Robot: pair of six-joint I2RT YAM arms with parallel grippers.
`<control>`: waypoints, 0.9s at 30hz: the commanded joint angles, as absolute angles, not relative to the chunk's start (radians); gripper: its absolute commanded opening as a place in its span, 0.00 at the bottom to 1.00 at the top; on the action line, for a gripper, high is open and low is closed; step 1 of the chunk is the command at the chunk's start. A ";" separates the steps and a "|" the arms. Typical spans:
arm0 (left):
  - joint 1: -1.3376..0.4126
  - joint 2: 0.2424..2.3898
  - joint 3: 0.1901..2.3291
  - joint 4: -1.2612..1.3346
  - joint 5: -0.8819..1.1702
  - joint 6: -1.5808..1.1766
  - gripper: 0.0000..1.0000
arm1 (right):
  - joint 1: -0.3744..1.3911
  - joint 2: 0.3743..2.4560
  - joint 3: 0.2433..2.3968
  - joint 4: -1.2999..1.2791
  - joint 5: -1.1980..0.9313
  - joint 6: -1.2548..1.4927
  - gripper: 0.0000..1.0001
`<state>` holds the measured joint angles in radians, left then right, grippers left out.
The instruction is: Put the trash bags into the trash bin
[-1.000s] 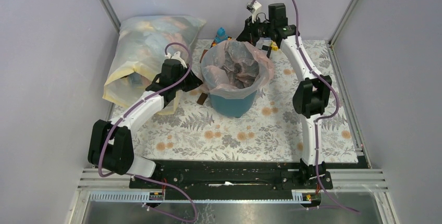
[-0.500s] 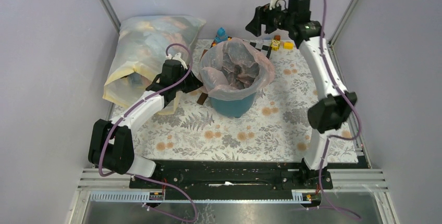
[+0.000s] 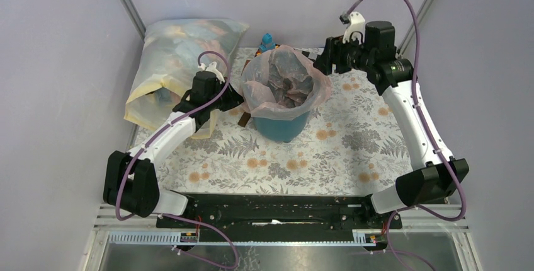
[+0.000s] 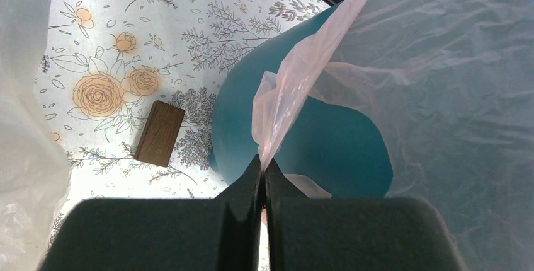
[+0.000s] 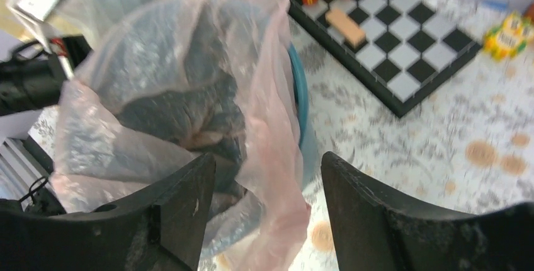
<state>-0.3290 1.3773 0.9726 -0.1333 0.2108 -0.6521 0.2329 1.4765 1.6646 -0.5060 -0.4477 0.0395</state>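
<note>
Your left fingers (image 4: 247,188) pinch the edge of the trash bag (image 4: 441,94), anchoring it over the trash bin (image 4: 315,138). Your right fingers (image 5: 378,208) stand wide, empty.

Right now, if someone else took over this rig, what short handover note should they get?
Left gripper: shut, pinching the trash bag edge at the left side of the trash bin.
Right gripper: open, at the bag's far-right edge, gripping nothing.
Trash bag: inside the trash bin, mouth open, edge draped over the rim.
Done: bag is in the bin.
To do: probably settle the edge on the rim, then release.
</note>
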 commanded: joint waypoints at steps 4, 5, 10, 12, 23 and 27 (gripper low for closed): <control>-0.324 1.337 0.976 -0.112 0.229 -0.644 0.00 | 0.232 1.442 1.591 -0.603 -0.354 0.065 0.58; -0.323 1.338 0.976 -0.112 0.229 -0.644 0.00 | 0.232 1.446 1.591 -0.610 -0.346 0.063 0.56; -0.324 1.341 0.974 -0.115 0.219 -0.637 0.00 | 0.231 1.458 1.601 -0.612 -0.351 0.064 0.28; -0.324 1.342 0.974 -0.117 0.212 -0.633 0.00 | 0.232 1.457 1.607 -0.606 -0.354 0.071 0.15; -0.324 1.373 0.967 -0.125 0.169 -0.617 0.00 | 0.212 1.515 1.627 -0.545 -0.060 0.139 0.00; -0.323 1.386 0.955 -0.116 0.170 -0.617 0.00 | 0.197 1.563 1.592 -0.525 -0.007 0.173 0.00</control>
<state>-0.3290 1.3766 0.9707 -0.1417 0.1867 -0.6338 0.2153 1.5139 1.5982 -0.5682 -0.1184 0.1253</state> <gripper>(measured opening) 0.002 0.014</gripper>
